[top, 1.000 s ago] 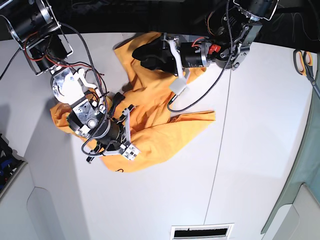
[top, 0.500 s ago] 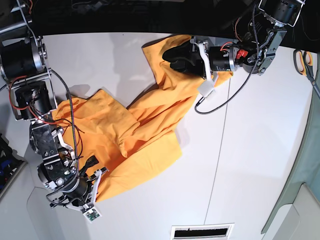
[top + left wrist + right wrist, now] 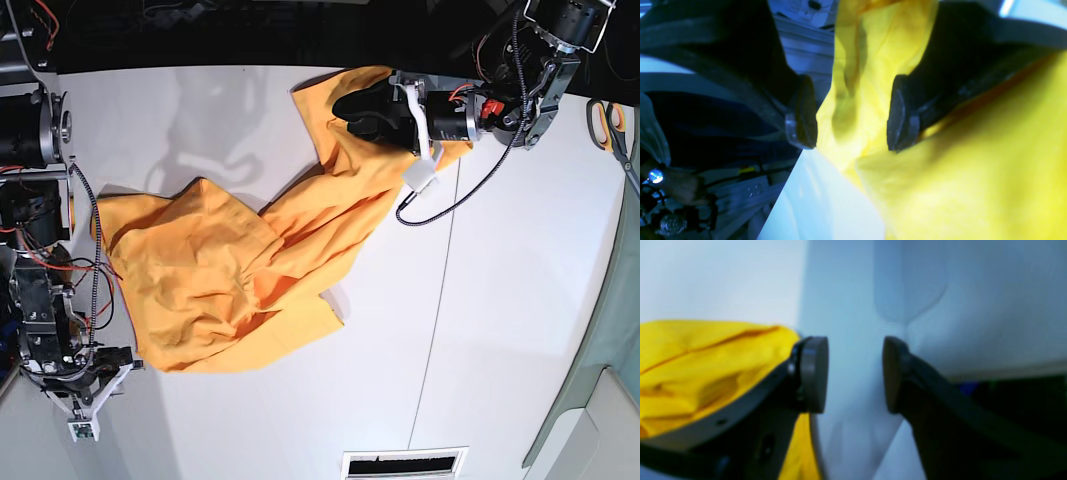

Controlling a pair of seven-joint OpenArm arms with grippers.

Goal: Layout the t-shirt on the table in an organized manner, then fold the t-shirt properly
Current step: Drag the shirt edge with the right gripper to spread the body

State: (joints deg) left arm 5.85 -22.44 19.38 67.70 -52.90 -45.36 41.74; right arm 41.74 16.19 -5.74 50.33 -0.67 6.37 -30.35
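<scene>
Since the earlier frames the right claw [image 3: 112, 372] has been dragging one end of the t-shirt [image 3: 235, 270] away from the other arm and out to the near left corner of the surface [image 3: 520, 300], and the cloth is now stretching out instead of lying bunched. That claw is now standing past the shirt's edge with its jaws parted and nothing between them; in the right wrist view only bare white surface is showing between the pads [image 3: 813, 373], with yellow cloth lying just beside one finger. The left claw [image 3: 370, 112] is sitting at the far end of the shirt, jaws spread wide, with a fold of cloth running between the pads [image 3: 803, 113]; whether it is actually pinching that fold I cannot tell. The shirt is lying as a long rumpled band, its long axis running diagonally from the left claw at the far edge down to the wider crumpled mass near the right claw. The next spreading pull is probably depending on that diagonal: the wide, still-wrinkled end is lying nearest the right arm, just beside its claw.
</scene>
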